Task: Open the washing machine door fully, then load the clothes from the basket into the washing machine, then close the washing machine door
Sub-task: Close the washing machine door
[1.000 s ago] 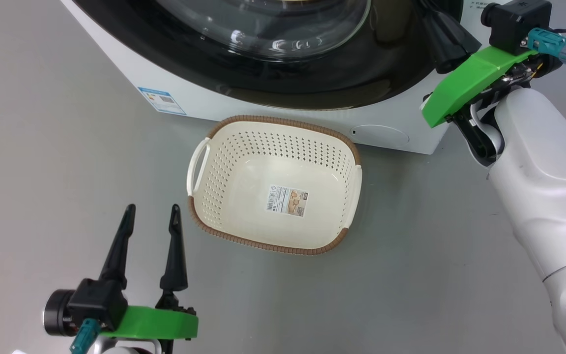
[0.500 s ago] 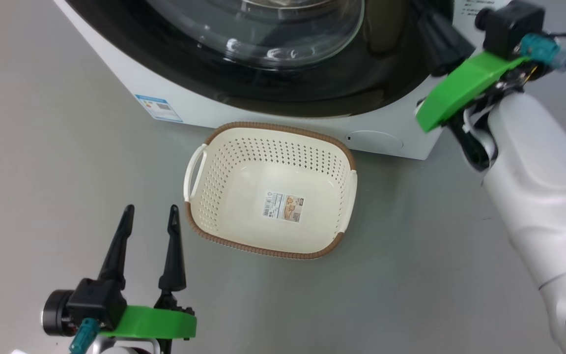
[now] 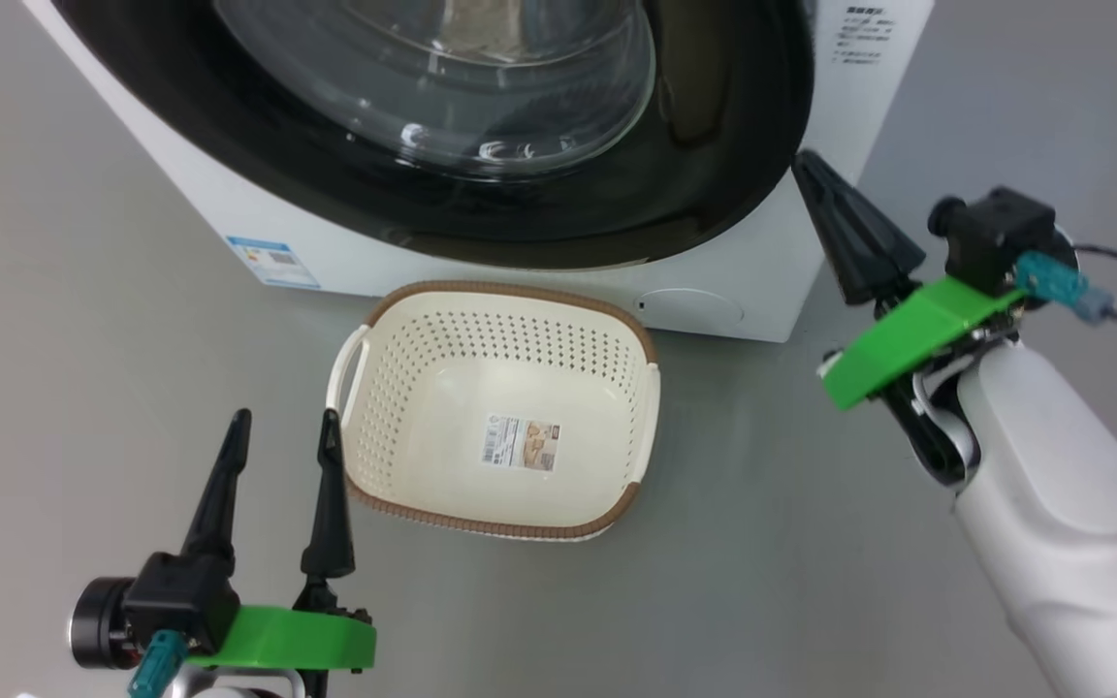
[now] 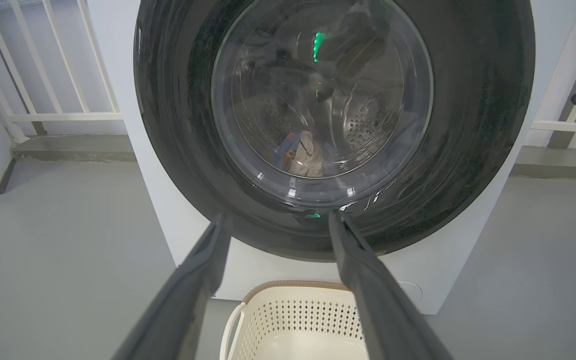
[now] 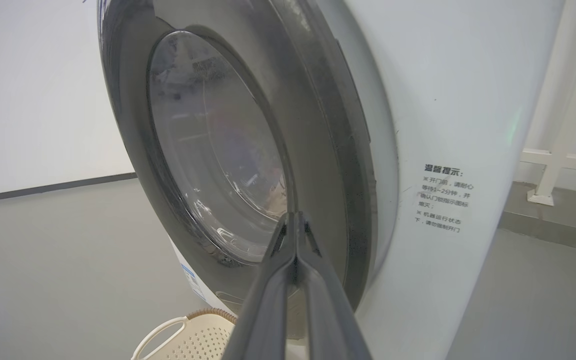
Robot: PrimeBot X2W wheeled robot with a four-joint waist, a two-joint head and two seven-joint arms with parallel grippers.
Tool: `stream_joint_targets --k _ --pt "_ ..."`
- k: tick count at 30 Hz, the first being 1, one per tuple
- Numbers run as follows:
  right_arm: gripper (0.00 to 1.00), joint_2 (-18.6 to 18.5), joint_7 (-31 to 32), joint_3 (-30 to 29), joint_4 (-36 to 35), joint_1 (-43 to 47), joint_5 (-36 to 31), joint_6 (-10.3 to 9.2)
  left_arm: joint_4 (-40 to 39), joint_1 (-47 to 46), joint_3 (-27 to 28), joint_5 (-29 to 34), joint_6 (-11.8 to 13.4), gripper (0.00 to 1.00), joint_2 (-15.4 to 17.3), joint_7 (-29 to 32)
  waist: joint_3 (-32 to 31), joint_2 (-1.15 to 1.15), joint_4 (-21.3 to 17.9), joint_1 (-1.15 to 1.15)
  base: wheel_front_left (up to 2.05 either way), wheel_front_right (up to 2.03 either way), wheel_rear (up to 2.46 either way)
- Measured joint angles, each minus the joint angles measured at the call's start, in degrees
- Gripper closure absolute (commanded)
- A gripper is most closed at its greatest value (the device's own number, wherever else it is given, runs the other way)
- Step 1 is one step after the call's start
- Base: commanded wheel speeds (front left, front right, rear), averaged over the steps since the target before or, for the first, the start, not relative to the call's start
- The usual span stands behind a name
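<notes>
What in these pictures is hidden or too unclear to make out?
Head view: the top of the washing machine door is cut off by the upper edge.
Left wrist view: the clothes sit behind reflections on the door, their shape blurred.
Head view: the label in the basket is too small to read.
Right wrist view: the door's rim hides whether it has latched.

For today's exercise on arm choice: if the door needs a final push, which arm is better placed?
Probably right: the right gripper, shut, sits beside the door's rim; the left gripper hangs open, low near the basket.
</notes>
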Motion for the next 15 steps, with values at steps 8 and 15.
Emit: stream_joint_targets --k 8,15 --pt "0.0 0.9 0.0 -5.0 -6.8 10.1 -2.7 -0.01 1.1 1.4 0.0 0.1 -0.5 0.0 0.6 -0.2 -2.9 0.0 -2.3 0.0 0.0 0.0 0.0" --pt "0.0 2.5 0.0 -8.9 -9.7 17.7 -4.2 -0.01 1.8 2.7 -0.3 0.1 -0.5 0.0 1.7 0.1 -5.6 0.0 -4.5 0.0 0.0 0.0 0.0"
